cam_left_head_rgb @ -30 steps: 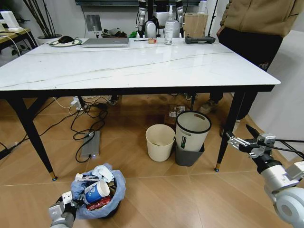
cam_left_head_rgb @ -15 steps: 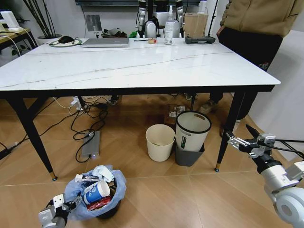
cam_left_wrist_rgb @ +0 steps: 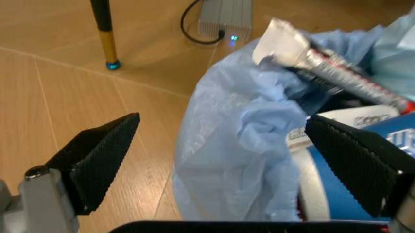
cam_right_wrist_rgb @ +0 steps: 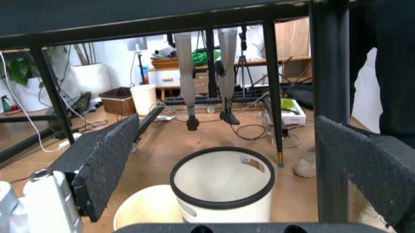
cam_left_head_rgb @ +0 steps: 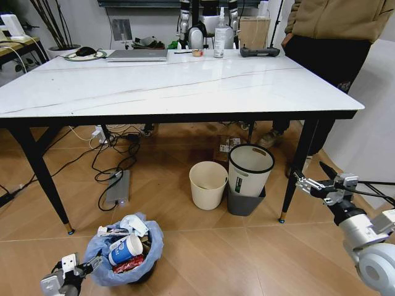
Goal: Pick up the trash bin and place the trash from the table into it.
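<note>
The trash bin [cam_left_head_rgb: 126,250] stands upright on the floor at the lower left of the head view, in front of the desk [cam_left_head_rgb: 185,83], its blue bag mouth facing up and stuffed with trash [cam_left_head_rgb: 123,243], a paper cup lying tilted on top. The left gripper [cam_left_head_rgb: 79,269] sits just beside the bin's left side, its fingers [cam_left_wrist_rgb: 97,158] spread wide and holding nothing. The right gripper [cam_left_head_rgb: 310,177] hangs at the right edge near the desk leg, its fingers also wide apart and empty.

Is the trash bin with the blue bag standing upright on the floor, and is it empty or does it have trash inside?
Upright and full: the trash bin stands on the floor with its blue bag opening facing up, holding a paper cup, a red can and wrappers.
</note>
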Controlling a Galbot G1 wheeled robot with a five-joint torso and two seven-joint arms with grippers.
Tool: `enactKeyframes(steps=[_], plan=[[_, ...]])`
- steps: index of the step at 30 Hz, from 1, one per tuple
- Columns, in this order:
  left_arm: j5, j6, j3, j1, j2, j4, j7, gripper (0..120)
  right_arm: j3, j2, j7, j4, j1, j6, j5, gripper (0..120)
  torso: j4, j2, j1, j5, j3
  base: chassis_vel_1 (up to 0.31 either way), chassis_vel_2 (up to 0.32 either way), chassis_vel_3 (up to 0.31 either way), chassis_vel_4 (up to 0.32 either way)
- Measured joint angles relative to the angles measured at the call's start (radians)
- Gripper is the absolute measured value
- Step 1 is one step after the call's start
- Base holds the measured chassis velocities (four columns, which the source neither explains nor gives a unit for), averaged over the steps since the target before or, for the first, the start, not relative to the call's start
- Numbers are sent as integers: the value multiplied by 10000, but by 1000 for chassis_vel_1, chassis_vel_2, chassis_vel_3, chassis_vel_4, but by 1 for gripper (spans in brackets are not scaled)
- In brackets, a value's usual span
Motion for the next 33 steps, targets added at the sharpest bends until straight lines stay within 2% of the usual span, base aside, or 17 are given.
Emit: enactKeyframes(steps=[11, 16, 20, 22, 23, 26, 33], plan=[[58, -568, -189, 725, -74, -1831, 208, 100, 0, 0, 0, 0, 0, 0, 0, 100, 1, 1, 0, 2, 1, 0, 0, 0, 0], [564, -1354, -224, 674, -10, -2635, 588, 100, 0, 0, 0, 0, 0, 0, 0, 100, -1, 1, 1, 1, 1, 0, 0, 0, 0], [972, -2298, -108, 840, -50, -3461, 964, 100, 1, 0, 0, 0, 0, 0, 0, 100, 0, 0, 1, -1, 1, 0, 0, 0, 0], [1092, -2796, -13, 1010, -108, -4367, 1102, 100, 0, 0, 0, 0, 0, 0, 0, 100, 0, 1, 1, 4, 1, 0, 0, 0, 0], [1092, -2796, -13, 1010, -108, -4367, 1102, 100, 0, 0, 0, 0, 0, 0, 0, 100, 0, 1, 1, 4, 1, 0, 0, 0, 0], [1229, -3104, -100, 1027, -100, -5205, 1209, 100, 0, 0, 0, 0, 0, 0, 0, 100, 0, 1, 1, 2, 1, 0, 0, 0, 0], [1318, -3147, -198, 984, -46, -5436, 1286, 100, 0, 0, 0, 0, 0, 0, 0, 100, 0, 1, 1, 0, 1, 0, 0, 0, 0]])
